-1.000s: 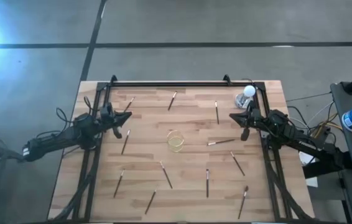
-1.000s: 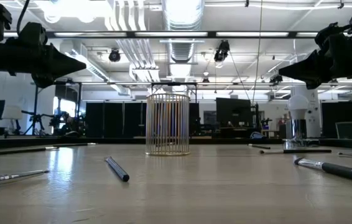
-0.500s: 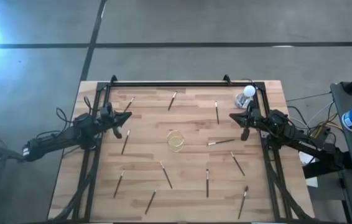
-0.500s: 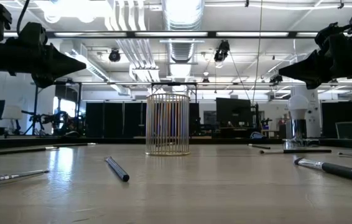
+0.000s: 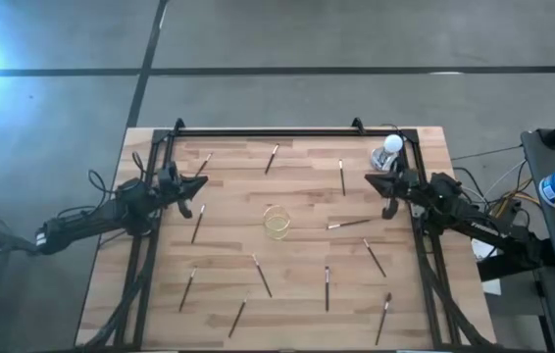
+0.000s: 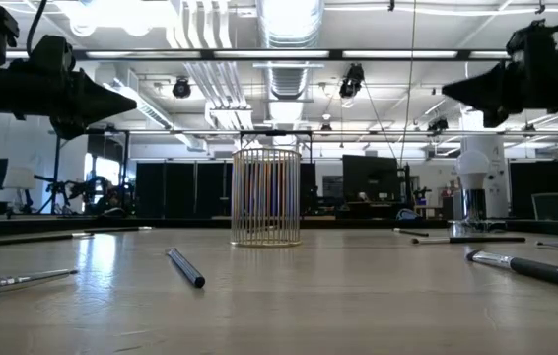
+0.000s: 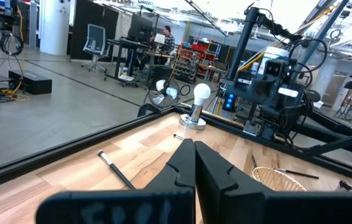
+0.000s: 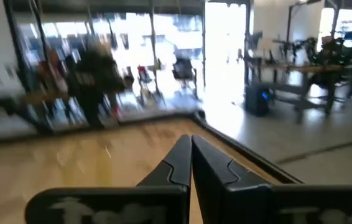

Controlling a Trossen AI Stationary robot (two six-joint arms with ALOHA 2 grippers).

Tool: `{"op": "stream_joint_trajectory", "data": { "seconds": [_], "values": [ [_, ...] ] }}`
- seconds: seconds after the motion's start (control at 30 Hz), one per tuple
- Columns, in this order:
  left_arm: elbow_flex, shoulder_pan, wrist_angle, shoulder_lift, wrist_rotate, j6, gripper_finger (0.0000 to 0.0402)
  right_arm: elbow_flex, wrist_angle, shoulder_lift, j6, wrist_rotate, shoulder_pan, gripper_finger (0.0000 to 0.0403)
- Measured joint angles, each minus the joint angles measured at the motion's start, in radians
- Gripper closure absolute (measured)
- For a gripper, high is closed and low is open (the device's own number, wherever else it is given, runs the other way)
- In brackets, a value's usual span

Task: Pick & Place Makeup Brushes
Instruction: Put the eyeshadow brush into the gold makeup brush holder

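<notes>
Work surface: a wooden table bounded by a dark frame.

Left gripper: positioned above the left edge of the table, raised clear of the surface. The fingers are pressed together with no gap, and nothing is grasped between them. In the left wrist view the two fingertips meet at a point.

Right gripper: positioned above the right edge of the table, near the far right corner, also raised. Its fingers are clenched tight and hold nothing. The right wrist view is blurred, so the surroundings there probably cannot be read reliably.

Makeup brushes: roughly a dozen thin dark sticks lie flat and scattered over the table, well apart from one another. None is touching either gripper. In the low view, one brush lies in the foreground, with others at both sides.

Wire basket: a round, pale wire container stands upright near the table centre. In the low view it shows vertical bars. No brush can be made out inside it.

White round-topped object: stands at the far right corner, just beside the right gripper
</notes>
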Motion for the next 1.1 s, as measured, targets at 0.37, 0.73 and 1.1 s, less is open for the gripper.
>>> {"op": "stream_joint_trajectory", "data": {
  "seconds": [0.37, 0.73, 1.1],
  "values": [
    [0.000, 0.000, 0.000, 0.000, 0.000, 0.000, 0.0402, 0.048, 0.248, 0.070, 0.124, -0.123, 0.003, 0.0394],
    [0.000, 0.000, 0.005, 0.000, 0.000, 0.008, 0.0402, 0.202, -0.220, 0.344, 0.055, -0.143, 0.050, 0.0394],
    [0.000, 0.000, 0.008, 0.000, 0.000, -0.039, 0.0402, 0.200, -0.227, 0.582, -0.017, -0.087, 0.129, 0.0394]
  ]
}}
